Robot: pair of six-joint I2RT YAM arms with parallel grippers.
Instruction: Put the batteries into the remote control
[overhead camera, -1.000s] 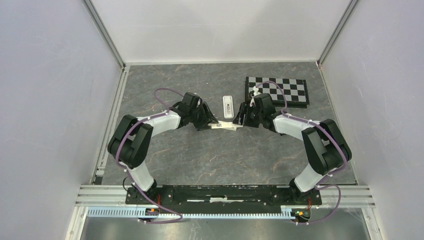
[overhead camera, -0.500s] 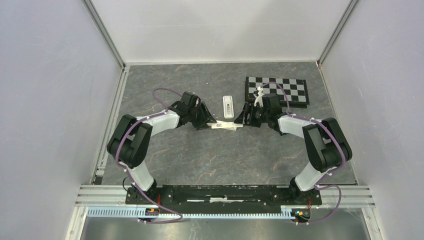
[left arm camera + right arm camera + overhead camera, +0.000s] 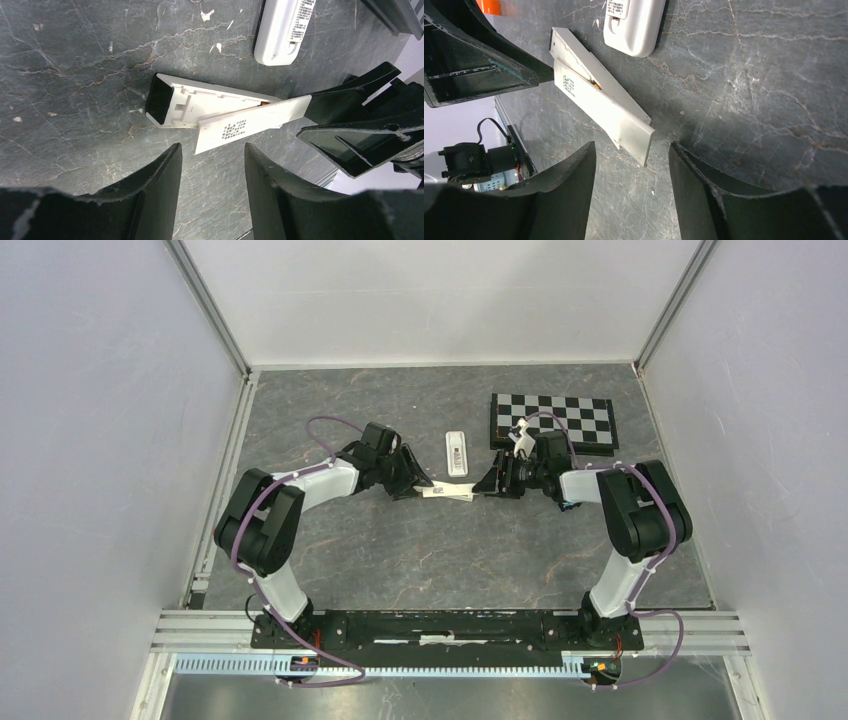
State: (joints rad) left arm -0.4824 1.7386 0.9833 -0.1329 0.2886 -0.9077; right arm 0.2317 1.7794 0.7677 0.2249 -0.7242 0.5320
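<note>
The remote control [image 3: 456, 452] [image 3: 282, 27] [image 3: 636, 25], a white rounded handset, lies flat on the table just beyond both grippers. Nearer, a slim white bar [image 3: 447, 492] [image 3: 200, 102] [image 3: 599, 95] lies between the grippers, with a flat white lid [image 3: 250, 124] [image 3: 604, 117] resting askew on it. My left gripper [image 3: 418, 480] [image 3: 212, 147] is open at the bar's left end and holds nothing. At the bar's right end my right gripper [image 3: 487, 482] [image 3: 631, 145] is open and empty too. No batteries are in view.
A black-and-white checkerboard [image 3: 555, 420] lies at the back right, close behind the right wrist. White walls with metal rails [image 3: 215, 510] enclose the dark stone table.
The right arm has shifted slightly, its gripper staying at the bar's end. The left arm and the bar have stayed put.
</note>
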